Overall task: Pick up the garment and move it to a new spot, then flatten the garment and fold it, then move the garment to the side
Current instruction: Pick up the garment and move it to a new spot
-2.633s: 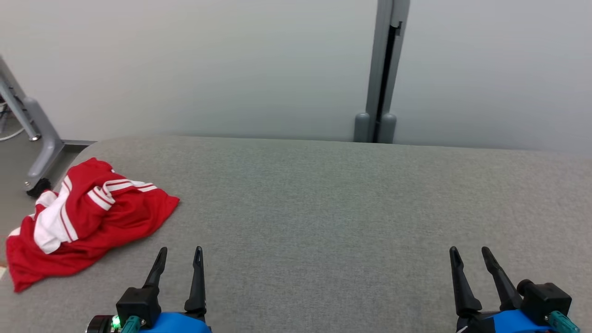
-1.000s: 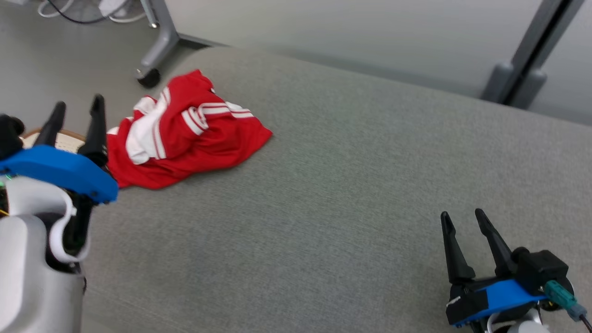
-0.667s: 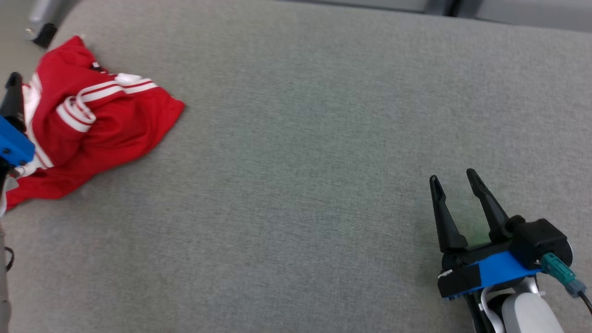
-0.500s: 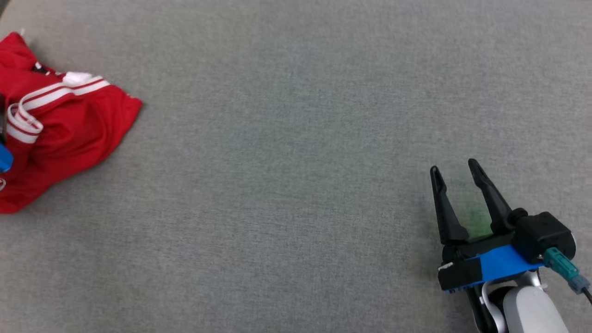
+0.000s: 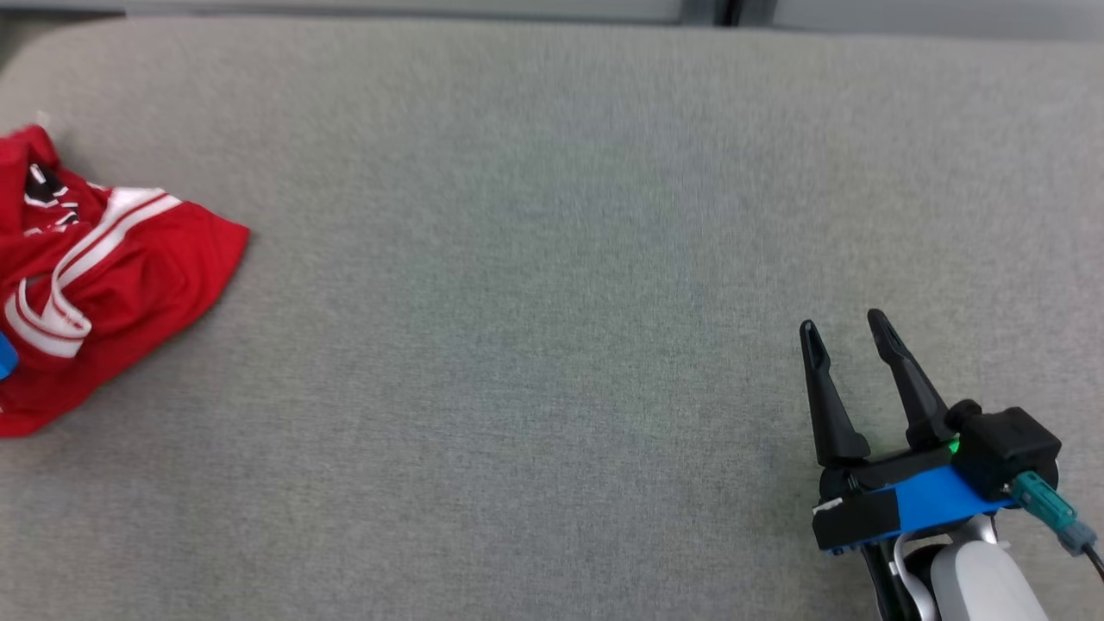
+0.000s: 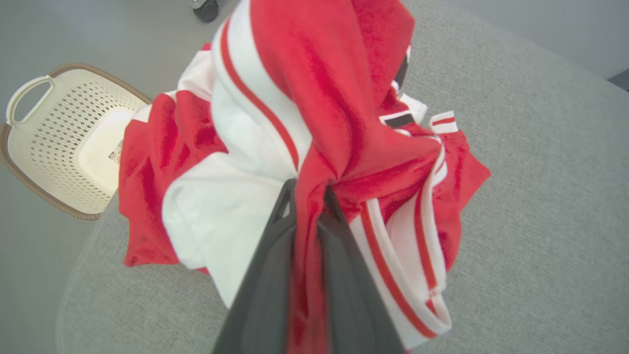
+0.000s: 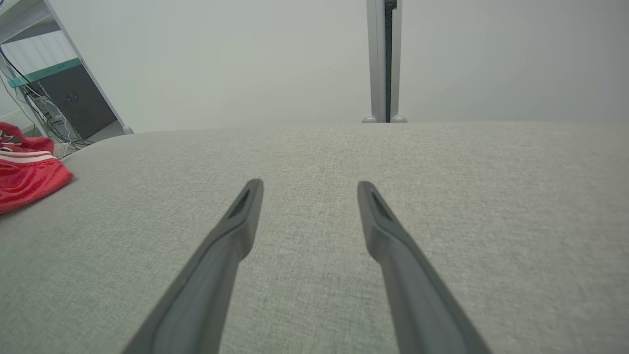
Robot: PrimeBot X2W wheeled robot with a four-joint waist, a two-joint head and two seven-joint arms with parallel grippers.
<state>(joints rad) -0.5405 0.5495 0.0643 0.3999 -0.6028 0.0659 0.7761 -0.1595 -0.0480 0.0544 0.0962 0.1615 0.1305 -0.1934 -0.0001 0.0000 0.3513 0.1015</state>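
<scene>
The garment (image 5: pixel 103 276) is a red jersey with white stripes, crumpled at the far left of the grey table (image 5: pixel 552 216). In the left wrist view my left gripper (image 6: pixel 308 189) is shut on a red fold of the garment (image 6: pixel 314 123), which bunches up around the two dark fingers. A blue bit of that gripper's body shows at the head view's left edge. My right gripper (image 5: pixel 845 332) stands open over bare table at the lower right, with nothing between its fingers (image 7: pixel 245 206). The garment (image 7: pixel 27 174) lies far to its left.
A cream perforated basket (image 6: pixel 59 142) sits on the floor beside the table's rounded corner. A grey post (image 7: pixel 384 59) stands against the pale wall behind the table's far edge. A caster wheel (image 6: pixel 205 9) and cables are on the floor to the left.
The head camera has swung and tilted down. My left gripper has reached into the garment and closed on a fold of it. The right gripper has stayed open but moved sideways and lower.
</scene>
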